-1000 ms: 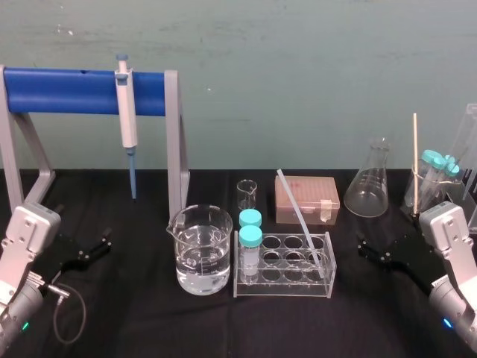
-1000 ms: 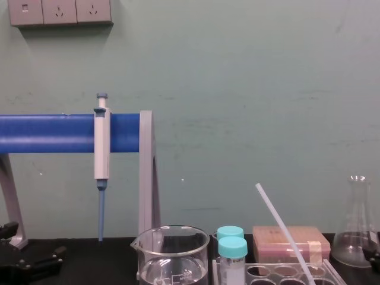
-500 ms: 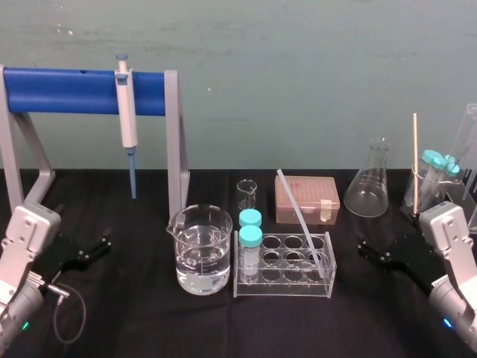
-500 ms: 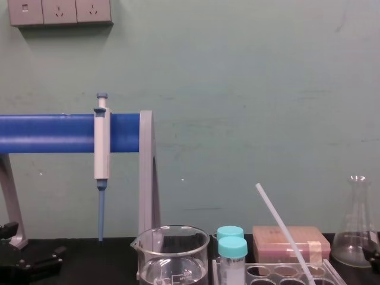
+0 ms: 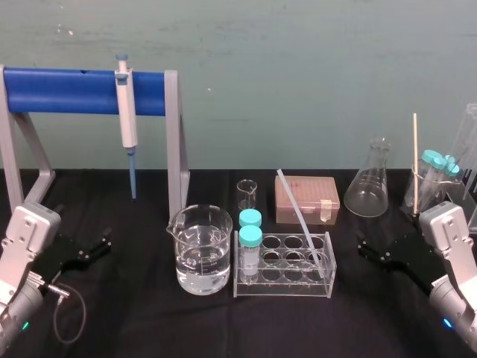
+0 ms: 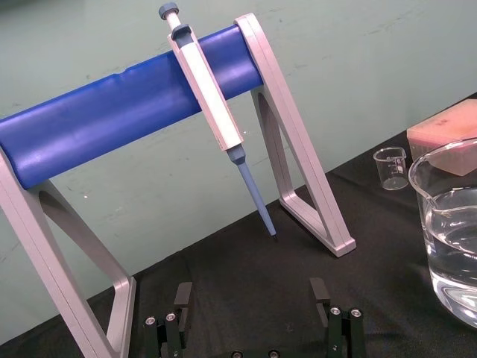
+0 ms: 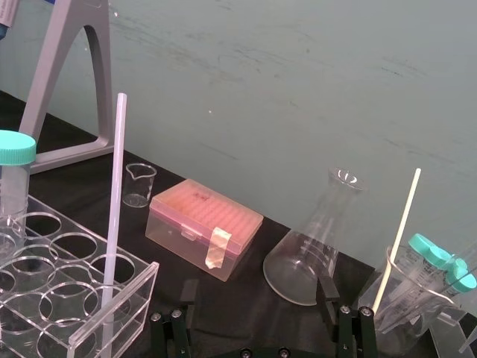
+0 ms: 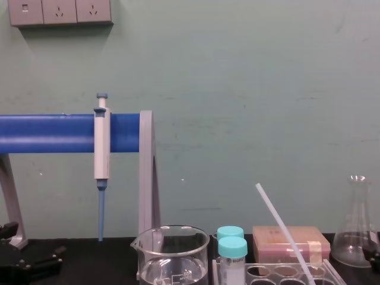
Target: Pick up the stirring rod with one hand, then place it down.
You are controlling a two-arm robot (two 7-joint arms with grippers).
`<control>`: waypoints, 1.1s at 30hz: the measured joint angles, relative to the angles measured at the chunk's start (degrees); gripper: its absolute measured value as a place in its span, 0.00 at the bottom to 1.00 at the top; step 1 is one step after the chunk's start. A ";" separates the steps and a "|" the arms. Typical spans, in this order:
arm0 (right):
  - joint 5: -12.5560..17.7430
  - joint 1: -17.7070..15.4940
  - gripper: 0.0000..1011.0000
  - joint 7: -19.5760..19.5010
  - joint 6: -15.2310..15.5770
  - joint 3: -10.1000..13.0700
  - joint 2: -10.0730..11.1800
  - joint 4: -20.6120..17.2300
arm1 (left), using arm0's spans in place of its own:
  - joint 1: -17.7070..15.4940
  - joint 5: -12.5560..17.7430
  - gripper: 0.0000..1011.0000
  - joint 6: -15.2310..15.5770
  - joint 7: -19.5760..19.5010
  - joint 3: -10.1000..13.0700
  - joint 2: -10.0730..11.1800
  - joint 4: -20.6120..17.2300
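- The stirring rod (image 5: pixel 297 211) leans tilted in the clear rack (image 5: pixel 283 288), lower end in a right-hand well.
- The left gripper (image 5: pixel 100 244), jaws wide, sits low at the worktop's (image 5: pixel 149 317) left.
- The right gripper (image 5: pixel 363 248), jaws wide, sits right of the rack.
- The print on the beaker (image 8: pixel 172 252) is too small to read.

**A:** So where was the stirring rod (image 5: pixel 299 215)?

**B:** I saw it leaning in the clear rack (image 5: pixel 283 289). Thin, straight, translucent white, foot in a right-end well, top tipped left. Left gripper (image 6: pixel 250 289) and right gripper (image 7: pixel 257 292) sat low at the table's sides, jaws apart.
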 joint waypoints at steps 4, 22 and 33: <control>0.00 0.00 0.99 0.00 0.00 0.00 0.00 0.00 | 0.00 0.00 0.99 0.00 0.00 0.00 0.00 0.00; -1.50 -1.05 0.99 2.27 -6.95 2.39 0.06 -1.53 | 0.00 0.00 0.99 0.00 0.00 0.00 0.00 0.00; -0.61 4.04 0.99 10.42 -11.12 2.14 -1.90 1.73 | 0.00 -0.01 0.99 0.00 0.00 0.00 0.00 0.00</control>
